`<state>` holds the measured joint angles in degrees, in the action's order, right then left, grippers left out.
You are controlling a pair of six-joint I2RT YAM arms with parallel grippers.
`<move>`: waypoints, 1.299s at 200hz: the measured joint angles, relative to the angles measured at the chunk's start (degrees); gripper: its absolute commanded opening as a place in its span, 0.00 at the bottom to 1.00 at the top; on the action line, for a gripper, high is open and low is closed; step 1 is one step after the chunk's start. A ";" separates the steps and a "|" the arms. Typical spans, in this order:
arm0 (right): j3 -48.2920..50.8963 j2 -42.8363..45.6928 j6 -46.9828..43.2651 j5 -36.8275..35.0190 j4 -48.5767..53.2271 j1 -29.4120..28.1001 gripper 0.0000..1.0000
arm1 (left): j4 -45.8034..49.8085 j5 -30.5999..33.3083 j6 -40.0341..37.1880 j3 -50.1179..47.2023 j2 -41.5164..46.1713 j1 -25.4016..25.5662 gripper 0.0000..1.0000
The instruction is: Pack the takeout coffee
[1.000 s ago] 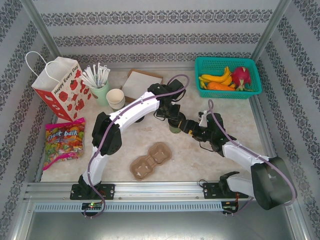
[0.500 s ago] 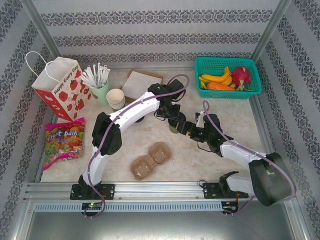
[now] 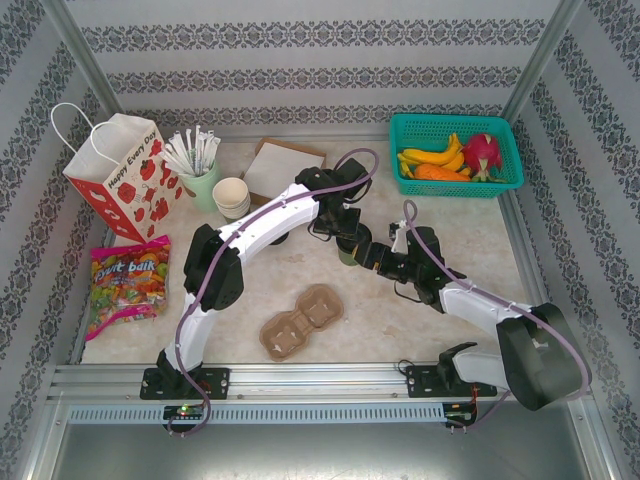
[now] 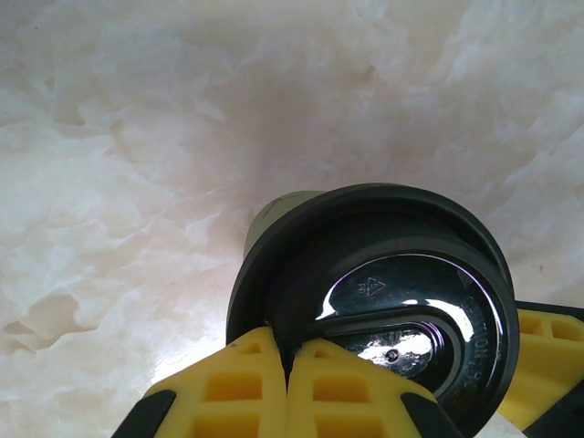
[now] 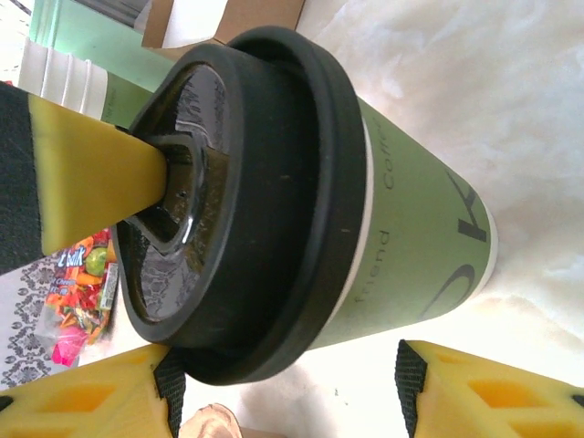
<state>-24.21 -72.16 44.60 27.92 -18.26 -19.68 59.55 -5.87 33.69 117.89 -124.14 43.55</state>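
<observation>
Cup (image 5: 401, 255) stands at tabletop (image 3: 480, 220) centre. Left claw (image 4: 286, 354) clenched, tips pressing the lid (image 4: 392, 292), likely to steady it. Right claw (image 5: 287, 365) released, straddling the cup body, set to grip.

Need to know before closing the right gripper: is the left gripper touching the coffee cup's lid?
Touching. The right wrist view shows the left gripper with its yellow tip pressed into the recess of the black lid, no gap.
</observation>
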 measured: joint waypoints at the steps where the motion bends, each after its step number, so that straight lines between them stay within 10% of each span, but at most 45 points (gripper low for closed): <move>1: -0.04 -0.04 -0.02 0.02 0.04 0.02 0.60 | -0.11 0.02 0.00 -0.02 0.00 0.00 0.00; 195: -9.62 -6.03 -4.52 0.94 9.27 0.59 0.44 | -6.78 5.25 -0.35 -4.17 1.22 -0.13 0.00; 260: -10.84 -1.64 -4.09 -0.85 17.59 0.87 0.63 | -5.95 3.96 -0.90 -3.02 1.07 0.52 0.00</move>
<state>-35.05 -73.80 40.51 27.07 -0.67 -18.81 53.60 -1.91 32.80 114.87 -123.07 44.07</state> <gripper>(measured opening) 0.569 0.049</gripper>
